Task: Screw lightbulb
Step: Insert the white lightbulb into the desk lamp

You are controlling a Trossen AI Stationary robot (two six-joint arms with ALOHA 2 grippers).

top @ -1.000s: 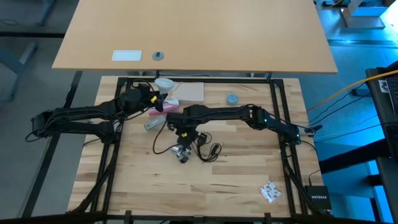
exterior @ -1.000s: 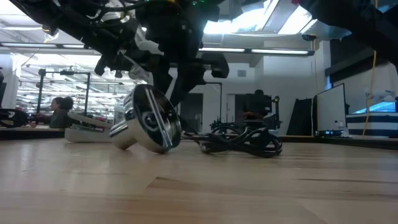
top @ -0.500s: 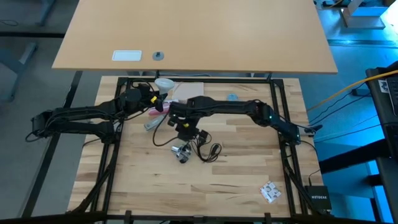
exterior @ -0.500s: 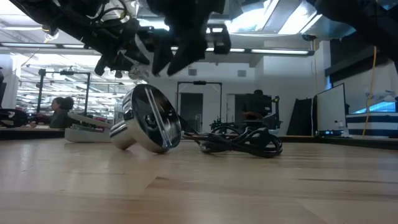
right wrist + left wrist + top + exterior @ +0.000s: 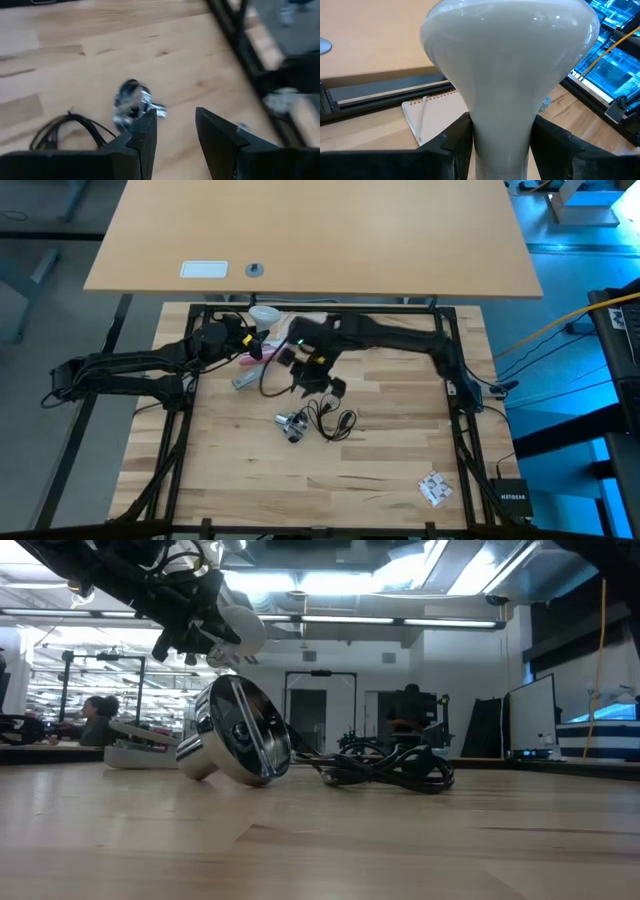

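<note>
From above, my left gripper (image 5: 253, 340) sits near the table's (image 5: 380, 480) far left edge, clamped on the narrow neck of the lightbulb (image 5: 263, 314). The left wrist view confirms it: both dark fingers (image 5: 455, 142) press against the white frosted bulb where it tapers, and the round globe points away from the wrist, toward a spiral notepad (image 5: 432, 117) lying beyond. The bulb is held up off the wood, well apart from the silvery socket (image 5: 291, 424), which lies tipped on its side near the table's middle with its black cord (image 5: 335, 423) coiled just beside it. My right gripper (image 5: 300, 375) rises above and a little behind the socket; in its wrist view the two fingers (image 5: 145, 137) stand parted with nothing between them, and the socket shows blurred below. As I judge it, the step in hand is lifting my right gripper away from the socket. To steady the socket for the bulb, I would bring the right gripper down squarely over the socket body, not the cord, and right it so its opening faces the bulb. Since the screw base is hidden behind my left fingers, I would line the axes up carefully before turning, or the thread may cross.
</note>
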